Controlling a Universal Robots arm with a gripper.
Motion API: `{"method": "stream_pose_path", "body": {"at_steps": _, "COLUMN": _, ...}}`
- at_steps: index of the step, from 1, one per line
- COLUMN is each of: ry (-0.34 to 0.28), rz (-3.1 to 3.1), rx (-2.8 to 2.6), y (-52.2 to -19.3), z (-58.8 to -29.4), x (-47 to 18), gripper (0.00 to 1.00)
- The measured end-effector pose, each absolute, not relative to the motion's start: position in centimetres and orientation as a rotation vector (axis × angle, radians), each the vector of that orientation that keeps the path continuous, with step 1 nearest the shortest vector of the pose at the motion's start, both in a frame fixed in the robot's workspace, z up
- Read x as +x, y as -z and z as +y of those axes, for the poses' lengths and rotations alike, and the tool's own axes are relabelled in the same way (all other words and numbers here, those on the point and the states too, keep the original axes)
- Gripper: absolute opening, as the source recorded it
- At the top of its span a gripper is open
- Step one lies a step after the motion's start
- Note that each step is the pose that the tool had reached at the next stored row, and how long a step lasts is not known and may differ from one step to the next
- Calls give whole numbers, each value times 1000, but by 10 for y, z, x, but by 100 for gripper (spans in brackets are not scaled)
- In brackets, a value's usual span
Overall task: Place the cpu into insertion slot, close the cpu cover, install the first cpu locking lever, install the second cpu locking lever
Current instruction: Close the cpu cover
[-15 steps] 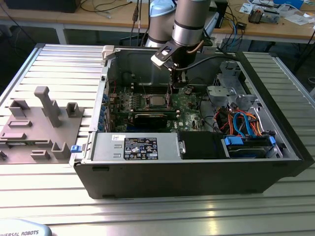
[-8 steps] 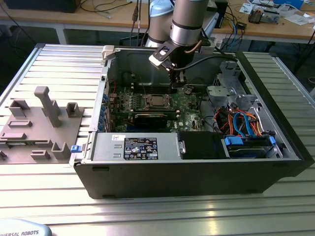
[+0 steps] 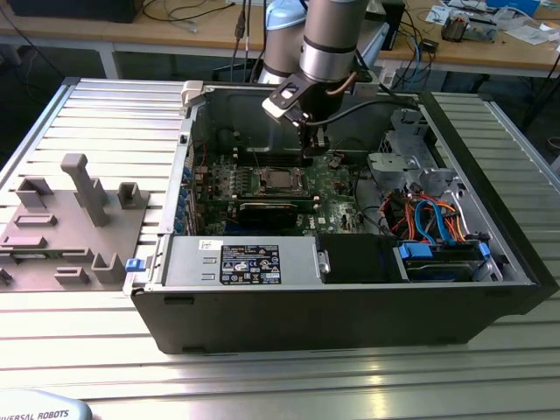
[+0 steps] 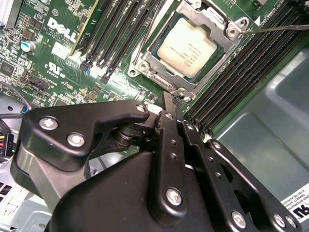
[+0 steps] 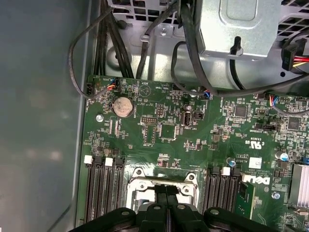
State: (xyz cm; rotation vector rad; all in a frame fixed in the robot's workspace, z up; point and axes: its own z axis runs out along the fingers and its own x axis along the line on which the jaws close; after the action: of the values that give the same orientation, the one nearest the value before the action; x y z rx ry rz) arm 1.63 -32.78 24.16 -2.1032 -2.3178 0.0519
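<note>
While jaws of the black gripper (image 4: 171, 99) sit pressed together | we judge the thin silvery metal cpu cover (image 4: 218, 25) stiff | push its rim.

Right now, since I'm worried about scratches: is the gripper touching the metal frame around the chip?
Cannot tell. In the second wrist view the shut gripper overlaps the metal frame at its near edge; no gap shows, but its height above is unclear.

We saw bright, even light on the ribbed table (image 3: 105, 105), a dimmer, shadowed computer case (image 3: 289, 315) interior, soft glare on the cpu (image 4: 187, 47), and dull highlights along the black gripper (image 4: 170, 102).
</note>
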Motion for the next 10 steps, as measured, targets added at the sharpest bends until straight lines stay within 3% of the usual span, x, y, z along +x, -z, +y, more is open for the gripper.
{"method": "stream_pose_path", "body": {"at_steps": 10, "ry": -52, "rz": -2318, "rx": -2103, "y": -240, "z": -328, "x": 13, "gripper": 11}}
